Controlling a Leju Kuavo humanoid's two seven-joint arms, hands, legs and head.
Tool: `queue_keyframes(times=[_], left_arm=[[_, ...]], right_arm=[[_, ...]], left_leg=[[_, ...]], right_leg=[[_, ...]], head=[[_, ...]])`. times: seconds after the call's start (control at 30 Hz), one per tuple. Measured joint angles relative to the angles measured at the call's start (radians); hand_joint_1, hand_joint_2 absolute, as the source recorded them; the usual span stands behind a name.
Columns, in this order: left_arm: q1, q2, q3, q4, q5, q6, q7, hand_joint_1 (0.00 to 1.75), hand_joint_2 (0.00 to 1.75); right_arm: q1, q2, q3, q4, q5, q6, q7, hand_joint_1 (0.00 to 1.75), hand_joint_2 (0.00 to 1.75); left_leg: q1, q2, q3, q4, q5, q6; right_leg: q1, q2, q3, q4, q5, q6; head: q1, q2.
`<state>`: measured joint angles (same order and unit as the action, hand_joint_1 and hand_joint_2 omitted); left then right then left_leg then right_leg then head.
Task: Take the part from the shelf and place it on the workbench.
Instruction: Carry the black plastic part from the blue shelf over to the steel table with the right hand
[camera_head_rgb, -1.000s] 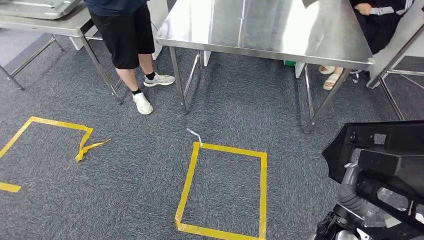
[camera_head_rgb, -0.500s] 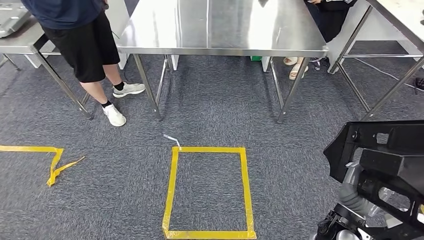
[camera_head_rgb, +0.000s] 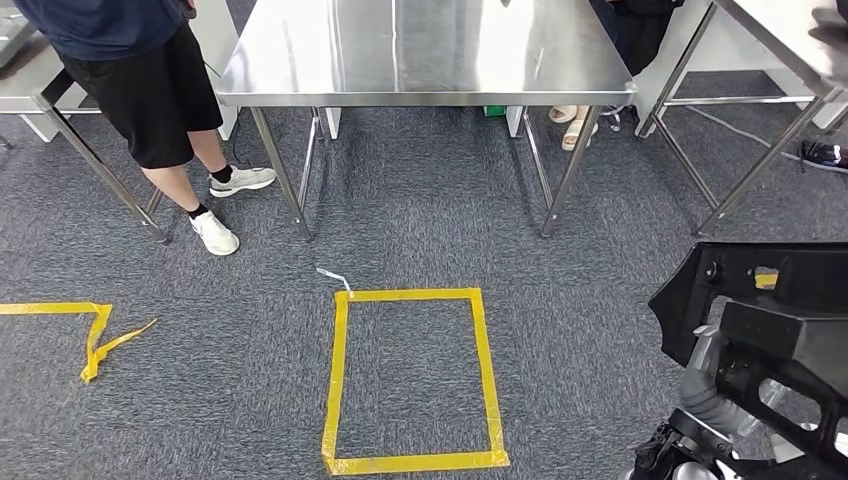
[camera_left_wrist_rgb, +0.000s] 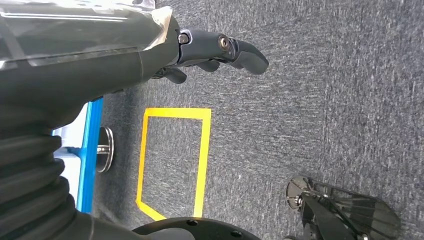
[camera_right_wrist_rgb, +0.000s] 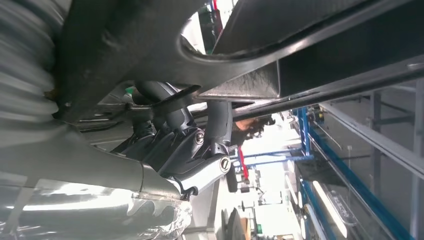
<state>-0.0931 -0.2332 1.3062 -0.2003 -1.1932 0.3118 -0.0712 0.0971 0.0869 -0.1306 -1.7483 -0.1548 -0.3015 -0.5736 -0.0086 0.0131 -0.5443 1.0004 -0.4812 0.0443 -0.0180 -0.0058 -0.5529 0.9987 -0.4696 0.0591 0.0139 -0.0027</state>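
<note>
Your right hand (camera_right_wrist_rgb: 190, 150) has its fingers clamped on the black part (camera_head_rgb: 770, 320): stiff, bulky, likely light; keep hold of that frame bar. Left hand (camera_left_wrist_rgb: 210, 50) fingers apart, holding nothing.

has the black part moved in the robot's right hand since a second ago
No. The black part sits at the same spot against the head view's frame; the floor shifted because the camera turned.

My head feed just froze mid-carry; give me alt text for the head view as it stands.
The right hand holds a large black part at the lower right. Ahead stands a steel workbench, with a yellow tape rectangle on grey carpet before it. A person in black shorts stands at the workbench's left corner.
</note>
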Motion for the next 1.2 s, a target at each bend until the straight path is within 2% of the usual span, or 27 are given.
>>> queue_keyframes(times=[0.03, 0.1, 0.13, 0.3, 0.43, 0.53, 0.63, 0.67, 0.7, 0.77, 0.8, 0.83, 0.87, 0.9, 0.93, 0.97, 1.0, 1.03, 1.07, 1.1, 1.17, 1.2], left_arm=[[0.000, 0.000, 0.000, 0.000, 0.000, 0.000, -0.003, 0.00, 1.75], [0.000, 0.001, 0.000, 0.000, 0.000, 0.001, -0.008, 0.00, 1.75], [0.000, 0.001, 0.000, 0.000, 0.000, 0.001, -0.010, 0.00, 1.75], [0.000, 0.001, 0.000, 0.000, 0.001, 0.002, -0.014, 0.00, 1.75], [0.000, 0.002, 0.000, 0.000, 0.003, 0.016, -0.016, 0.00, 1.75], [0.000, 0.002, 0.000, 0.000, 0.005, 0.021, -0.009, 0.00, 1.75], [-0.001, 0.001, 0.000, 0.000, 0.008, 0.019, -0.006, 0.00, 1.75], [-0.001, 0.001, 0.000, 0.000, 0.009, 0.018, -0.006, 0.00, 1.75], [-0.002, 0.000, 0.000, 0.000, 0.010, 0.018, -0.006, 0.00, 1.75], [-0.002, 0.000, 0.000, 0.001, 0.020, 0.016, -0.014, 0.00, 1.75], [-0.002, 0.000, 0.001, 0.001, 0.027, 0.013, -0.020, 0.00, 1.75], [-0.002, 0.001, 0.002, 0.001, 0.035, 0.008, -0.025, 0.00, 1.75], [-0.002, 0.003, 0.003, 0.001, 0.039, 0.003, -0.028, 0.00, 1.75], [-0.002, 0.004, 0.003, 0.001, 0.042, -0.003, -0.030, 0.00, 1.75], [-0.002, 0.007, 0.004, 0.001, 0.044, -0.008, -0.031, 0.00, 1.75], [-0.003, 0.010, 0.004, 0.000, 0.047, -0.013, -0.033, 0.00, 1.75], [-0.004, 0.015, 0.004, 0.000, 0.049, -0.020, -0.036, 0.00, 1.75], [-0.005, 0.020, 0.004, 0.000, 0.051, -0.025, -0.037, 0.00, 1.75], [-0.006, 0.024, 0.005, 0.000, 0.052, -0.029, -0.038, 0.00, 1.75], [-0.007, 0.028, 0.005, 0.000, 0.053, -0.032, -0.038, 0.00, 1.75], [-0.010, 0.032, 0.006, 0.000, 0.054, -0.033, -0.037, 0.00, 1.75], [-0.012, 0.033, 0.007, 0.000, 0.055, -0.033, -0.037, 0.00, 1.75]], right_arm=[[0.000, 0.000, 0.000, 0.000, 0.000, 0.002, 0.000, 1.75, 1.75], [-0.001, 0.000, -0.001, 0.001, 0.001, 0.004, -0.001, 1.75, 1.75], [-0.002, -0.001, -0.001, 0.001, 0.001, 0.005, -0.001, 1.75, 1.75], [-0.005, -0.001, -0.001, 0.002, 0.002, 0.007, -0.001, 1.75, 1.75], [-0.010, -0.001, 0.000, 0.012, 0.008, 0.013, -0.001, 1.75, 1.75], [-0.011, -0.001, 0.002, 0.018, 0.013, 0.016, -0.001, 1.75, 1.75], [-0.014, -0.002, 0.003, 0.020, 0.016, 0.019, 0.000, 1.75, 1.75], [-0.015, -0.002, 0.004, 0.021, 0.016, 0.019, 0.000, 1.75, 1.75], [-0.017, -0.003, 0.004, 0.021, 0.017, 0.020, 0.000, 1.75, 1.75], [-0.019, -0.006, 0.005, 0.024, 0.019, 0.023, 0.000, 1.75, 1.75], [-0.020, -0.007, 0.005, 0.026, 0.020, 0.024, 0.002, 1.75, 1.75], [-0.020, -0.008, 0.005, 0.028, 0.020, 0.025, 0.003, 1.75, 1.75], [-0.020, -0.009, 0.004, 0.031, 0.020, 0.026, 0.004, 1.75, 1.75], [-0.022, -0.010, 0.004, 0.033, 0.020, 0.027, 0.005, 1.75, 1.75], [-0.023, -0.011, 0.004, 0.035, 0.020, 0.027, 0.005, 1.75, 1.75], [-0.025, -0.012, 0.005, 0.037, 0.021, 0.027, 0.005, 1.75, 1.75], [-0.028, -0.012, 0.005, 0.039, 0.021, 0.027, 0.005, 1.75, 1.75], [-0.028, -0.012, 0.005, 0.041, 0.022, 0.027, 0.005, 1.75, 1.75], [-0.027, -0.012, 0.004, 0.043, 0.022, 0.027, 0.006, 1.75, 1.75], [-0.026, -0.012, 0.003, 0.043, 0.024, 0.027, 0.006, 1.75, 1.75], [-0.024, -0.012, 0.003, 0.043, 0.028, 0.027, 0.007, 1.75, 1.75], [-0.025, -0.012, 0.003, 0.042, 0.031, 0.027, 0.007, 1.75, 1.75]], left_leg=[[-0.002, 0.000, -0.001, 0.002, 0.000, 0.003], [-0.001, 0.000, -0.002, 0.001, 0.002, 0.011], [0.000, 0.000, -0.002, 0.001, 0.002, 0.011], [0.001, 0.000, -0.001, -0.001, 0.003, 0.008], [0.002, 0.000, -0.002, -0.005, 0.007, -0.001], [-0.001, 0.000, -0.006, -0.007, 0.006, 0.003], [0.000, -0.002, 0.002, -0.023, 0.009, 0.010], [0.003, -0.003, 0.010, -0.028, 0.012, 0.011], [0.006, -0.003, 0.015, -0.032, 0.015, 0.011], [0.009, -0.001, 0.014, -0.032, 0.018, 0.011], [0.010, 0.000, 0.012, -0.032, 0.018, 0.010], [0.012, 0.000, 0.011, -0.031, 0.017, 0.007], [0.014, 0.000, 0.012, -0.030, 0.016, 0.004], [0.017, 0.000, 0.015, -0.029, 0.013, -0.001], [0.021, 0.000, 0.017, -0.026, 0.009, -0.009], [0.023, 0.000, 0.019, -0.022, 0.005, -0.017], [0.024, 0.000, 0.018, -0.018, 0.000, -0.026], [0.023, 0.001, 0.016, -0.014, -0.004, -0.034], [0.022, 0.001, 0.016, -0.012, -0.007, -0.039], [0.022, 0.002, 0.016, -0.010, -0.009, -0.044], [0.027, 0.001, 0.006, 0.015, -0.015, -0.051], [0.029, -0.001, -0.016, 0.053, -0.024, -0.053]], right_leg=[[0.000, 0.001, 0.001, -0.001, 0.003, -0.004], [0.001, 0.002, 0.000, 0.000, 0.004, -0.006], [0.001, 0.002, 0.000, 0.000, 0.004, -0.006], [0.004, 0.002, 0.000, 0.000, 0.004, -0.007], [0.005, 0.002, -0.002, 0.000, 0.007, -0.016], [0.002, 0.002, -0.001, 0.000, 0.012, -0.012], [0.002, 0.003, -0.007, 0.021, 0.022, 0.005], [0.003, 0.004, -0.017, 0.041, 0.012, 0.006], [0.003, 0.004, -0.036, 0.077, -0.010, 0.003], [0.001, 0.006, -0.092, 0.194, -0.067, -0.003], [-0.001, 0.006, -0.120, 0.248, -0.089, -0.002], [-0.004, 0.006, -0.134, 0.276, -0.099, 0.003], [-0.008, 0.005, -0.129, 0.264, -0.090, 0.014], [-0.013, 0.005, -0.104, 0.212, -0.066, 0.029], [-0.019, 0.004, -0.070, 0.138, -0.035, 0.044], [-0.021, 0.003, -0.043, 0.073, -0.018, 0.052], [-0.021, 0.001, -0.024, 0.029, -0.009, 0.046], [-0.019, 0.000, -0.017, 0.011, -0.008, 0.031], [-0.015, 0.000, -0.018, 0.013, -0.013, 0.011], [-0.015, 0.001, -0.014, 0.014, -0.010, -0.004], [-0.016, 0.005, -0.003, 0.015, -0.010, -0.019], [-0.016, 0.006, 0.004, 0.014, -0.013, -0.025]], head=[[-0.001, 0.000], [-0.002, 0.000], [-0.002, 0.000], [-0.002, 0.000], [-0.002, 0.000], [-0.002, 0.000], [-0.001, 0.000], [0.000, 0.000], [0.002, 0.000], [0.005, 0.000], [0.006, 0.000], [0.005, 0.000], [0.005, 0.000], [0.005, 0.000], [0.006, 0.000], [0.007, 0.000], [0.009, 0.000], [0.010, 0.000], [0.009, 0.000], [0.007, 0.000], [0.002, 0.000], [0.000, 0.000]])
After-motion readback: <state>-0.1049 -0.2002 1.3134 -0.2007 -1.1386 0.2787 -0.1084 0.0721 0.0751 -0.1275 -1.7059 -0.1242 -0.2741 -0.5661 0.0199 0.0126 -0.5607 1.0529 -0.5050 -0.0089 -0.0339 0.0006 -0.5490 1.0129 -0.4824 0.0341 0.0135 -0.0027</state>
